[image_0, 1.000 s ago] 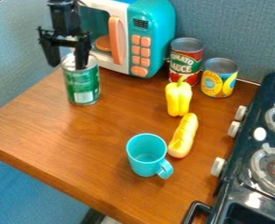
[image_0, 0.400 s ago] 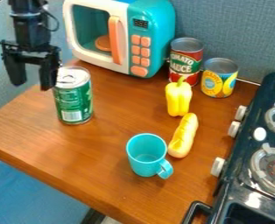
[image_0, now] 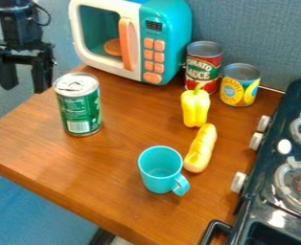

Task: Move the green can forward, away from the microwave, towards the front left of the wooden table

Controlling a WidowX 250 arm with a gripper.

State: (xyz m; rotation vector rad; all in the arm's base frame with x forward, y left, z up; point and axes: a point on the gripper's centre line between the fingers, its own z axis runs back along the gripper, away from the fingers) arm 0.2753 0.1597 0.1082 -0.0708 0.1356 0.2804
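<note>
Tool (image_0: pixel 25 89) found empty, fingers wide apart, left of the toy microwave (image_0: pixel 169 36); green can (image_0: pixel 80 107) upright on desk (image_0: pixel 89 172) before the microwave. Judged step: release complete; next move calls for clearance from can's rim

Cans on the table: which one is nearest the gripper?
The green can, standing upright at the table's left, just beside the gripper; the red can and the yellow can stand right of the microwave.
</note>
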